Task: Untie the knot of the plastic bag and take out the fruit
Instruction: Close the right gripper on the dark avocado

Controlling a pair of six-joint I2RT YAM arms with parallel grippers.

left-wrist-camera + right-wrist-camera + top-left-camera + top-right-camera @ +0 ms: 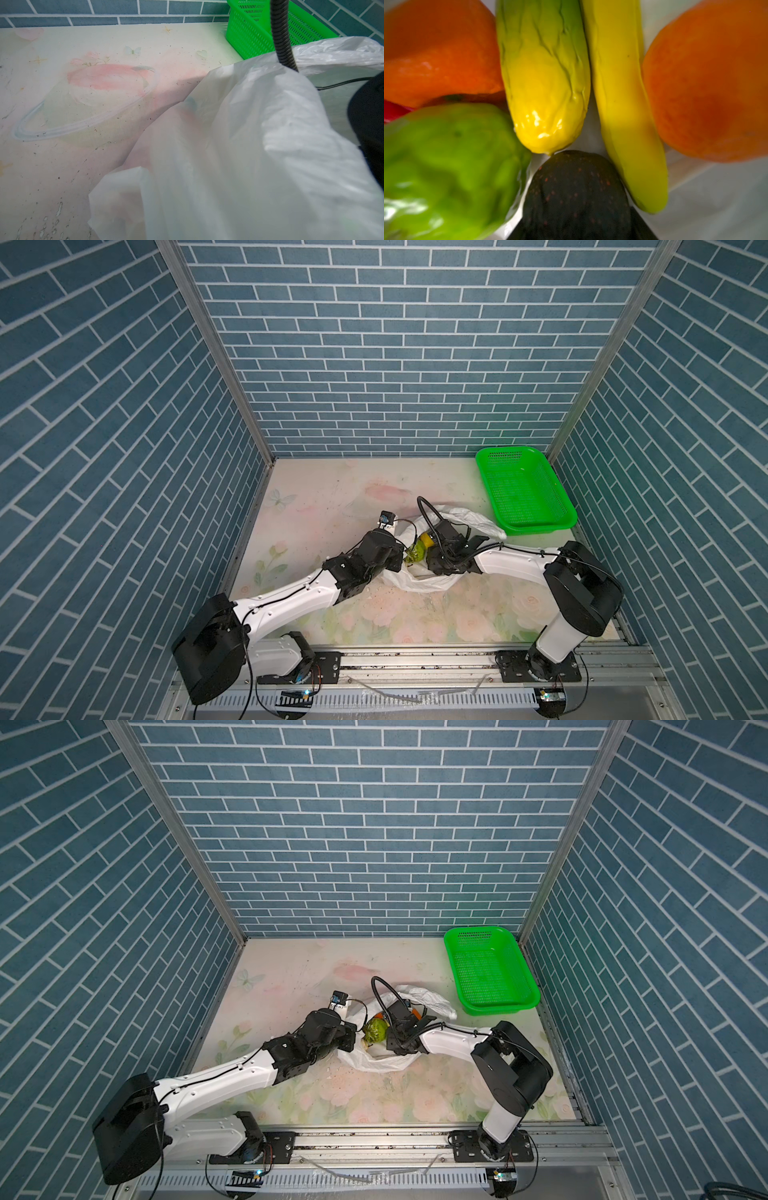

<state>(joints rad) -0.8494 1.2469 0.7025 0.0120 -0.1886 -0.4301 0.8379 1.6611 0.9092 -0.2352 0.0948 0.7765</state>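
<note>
since the plastic bag (417, 584) on the counter (332, 510) gapes open, untying appears done; the fruit (376, 1031) sits inside. left claw, hidden, is closed; right claw (577, 232) over the avocado (575, 187): unclear.

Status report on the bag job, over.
Left hand shut on plastic bag rim, mouth open. Right hand down among the fruit, grip unclear. Nothing blocking; green basket empty.

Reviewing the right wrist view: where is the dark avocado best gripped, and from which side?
Probably grip the dark avocado across its broad end nearest the camera, right pincer coming down into the open plastic bag; the mango, banana and green fruit crowd its far end.
</note>
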